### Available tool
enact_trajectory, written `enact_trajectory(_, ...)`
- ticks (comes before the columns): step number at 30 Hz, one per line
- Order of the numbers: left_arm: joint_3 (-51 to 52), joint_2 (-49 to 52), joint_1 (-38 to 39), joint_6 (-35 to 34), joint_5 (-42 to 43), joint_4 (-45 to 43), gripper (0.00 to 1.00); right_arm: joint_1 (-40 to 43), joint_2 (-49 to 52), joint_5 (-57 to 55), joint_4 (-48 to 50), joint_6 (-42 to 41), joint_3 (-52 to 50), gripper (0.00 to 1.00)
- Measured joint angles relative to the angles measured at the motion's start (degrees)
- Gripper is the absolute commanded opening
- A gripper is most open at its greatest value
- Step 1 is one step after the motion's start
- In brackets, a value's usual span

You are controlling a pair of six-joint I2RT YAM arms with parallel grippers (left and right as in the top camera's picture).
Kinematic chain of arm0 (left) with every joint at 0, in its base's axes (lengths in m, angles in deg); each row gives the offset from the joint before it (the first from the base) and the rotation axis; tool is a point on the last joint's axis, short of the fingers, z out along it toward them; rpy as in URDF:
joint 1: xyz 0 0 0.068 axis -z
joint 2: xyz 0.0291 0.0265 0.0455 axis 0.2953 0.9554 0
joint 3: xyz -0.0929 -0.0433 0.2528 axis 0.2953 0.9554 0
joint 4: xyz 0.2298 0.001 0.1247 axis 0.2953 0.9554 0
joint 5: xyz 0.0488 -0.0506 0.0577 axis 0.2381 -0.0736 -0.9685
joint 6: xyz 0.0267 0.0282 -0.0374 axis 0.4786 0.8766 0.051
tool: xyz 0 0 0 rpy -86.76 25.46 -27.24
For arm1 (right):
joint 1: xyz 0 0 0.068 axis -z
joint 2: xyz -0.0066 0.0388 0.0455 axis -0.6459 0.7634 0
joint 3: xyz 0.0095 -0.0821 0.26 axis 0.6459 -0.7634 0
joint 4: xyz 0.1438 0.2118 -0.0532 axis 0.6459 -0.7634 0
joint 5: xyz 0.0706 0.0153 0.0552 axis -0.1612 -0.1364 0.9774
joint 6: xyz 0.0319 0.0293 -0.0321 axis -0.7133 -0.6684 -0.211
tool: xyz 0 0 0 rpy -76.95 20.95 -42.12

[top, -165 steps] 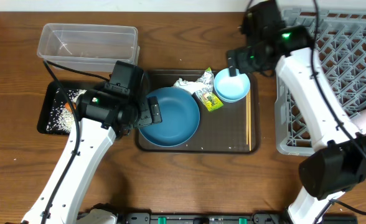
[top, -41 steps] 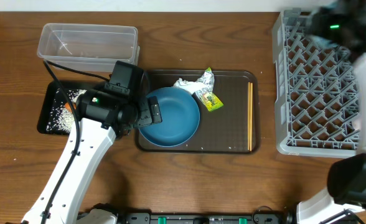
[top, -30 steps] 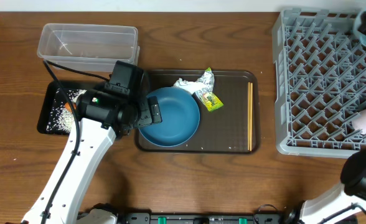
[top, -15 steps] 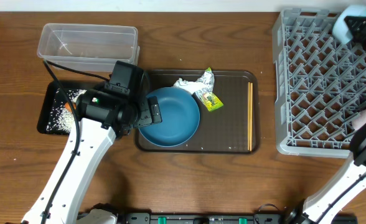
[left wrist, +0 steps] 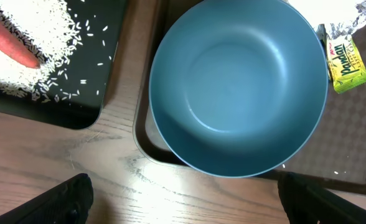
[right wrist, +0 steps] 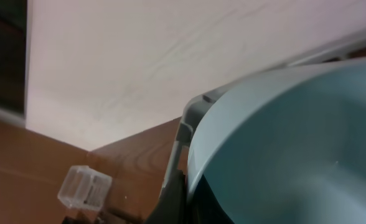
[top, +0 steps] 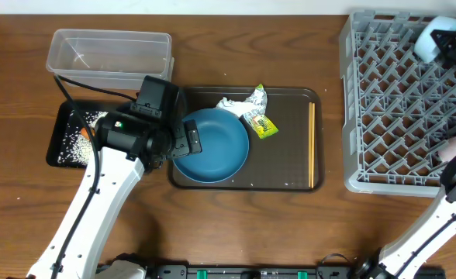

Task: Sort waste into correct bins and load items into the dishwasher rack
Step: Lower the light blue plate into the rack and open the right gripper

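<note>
The right gripper (top: 443,40) is clenched on the small light blue bowl (top: 428,36) above the far edge of the dishwasher rack (top: 383,116) — well left of this rack, the left gripper (left wrist: 192,200) hangs with jaws spread wide over the dark blue plate (left wrist: 239,87).

Plate (top: 210,145): dark blue, upright, just left of the wrapper (top: 260,124).
Bowl (top: 427,36): light blue, tipped, up over the rack (top: 391,108) far corner.
Chopsticks (top: 311,146): side by side, right of wrapper.
Rice (top: 77,139), carrot (left wrist: 9,40): in black tray (top: 57,147).

— In the middle?
— Brown serving tray (top: 286,167), rectangular with rounded corners, dark textured floor, lying flat on the wooden table (top: 236,232).
— And behind?
— Plain white wall (right wrist: 139,56), meeting the table's far edge.
</note>
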State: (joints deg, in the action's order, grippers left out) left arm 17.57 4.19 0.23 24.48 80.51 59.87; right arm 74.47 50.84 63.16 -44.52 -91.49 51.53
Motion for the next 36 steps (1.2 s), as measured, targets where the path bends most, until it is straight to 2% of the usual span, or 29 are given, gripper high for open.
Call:
enact_trajectory(11, 0.00, 0.00, 0.00, 0.00, 0.00, 0.00, 0.98, 5.20, 0.00, 2.91, -2.25, -1.29, 0.00, 0.02)
enact_trajectory(15, 0.00, 0.00, 0.00, -0.02, 0.00, -0.02, 0.98, 5.51, 0.00, 3.80, -3.63, -1.51, 0.00, 0.07)
enact_trajectory(19, 0.00, 0.00, 0.00, 0.00, -0.02, -0.02, 0.98, 6.51, 0.00, 3.98, -5.07, -1.49, 0.00, 0.03)
enact_trajectory(23, 0.00, 0.00, 0.00, 0.00, 0.00, 0.00, 0.98, 7.32, 0.00, 5.20, -6.16, -1.64, 0.00, 0.04)
enact_trajectory(24, 0.00, 0.00, 0.00, 0.00, 0.00, -0.02, 0.98, 7.43, 0.00, 5.40, -6.40, -1.64, 0.00, 0.09)
enact_trajectory(25, 0.00, 0.00, 0.00, 0.00, 0.00, 0.00, 0.98, 7.63, 0.00, 5.57, -6.78, -1.66, 0.00, 0.22)
enact_trajectory(26, 0.00, 0.00, 0.00, 0.00, -0.02, -0.02, 0.98, 7.98, 0.00, 5.35, -7.30, -1.90, 0.00, 0.29)
enact_trajectory(32, 0.00, 0.00, 0.00, 0.00, -0.02, -0.02, 0.98, 12.41, 0.02, 4.59, -8.61, -2.45, -0.02, 0.26)
enact_trajectory(33, 0.00, 0.00, 0.00, 0.00, -0.02, -0.02, 0.98, 13.22, 0.02, 4.46, -8.70, -3.04, -0.02, 0.31)
enact_trajectory(35, 0.00, 0.00, 0.00, 0.00, 0.00, -0.02, 0.98, 14.12, 0.02, 4.33, -8.85, -4.24, 0.00, 0.50)
enact_trajectory(36, 0.00, 0.00, 0.00, 0.00, -0.02, -0.02, 0.98, 14.49, -0.02, 4.13, -9.09, -4.59, 0.00, 0.54)
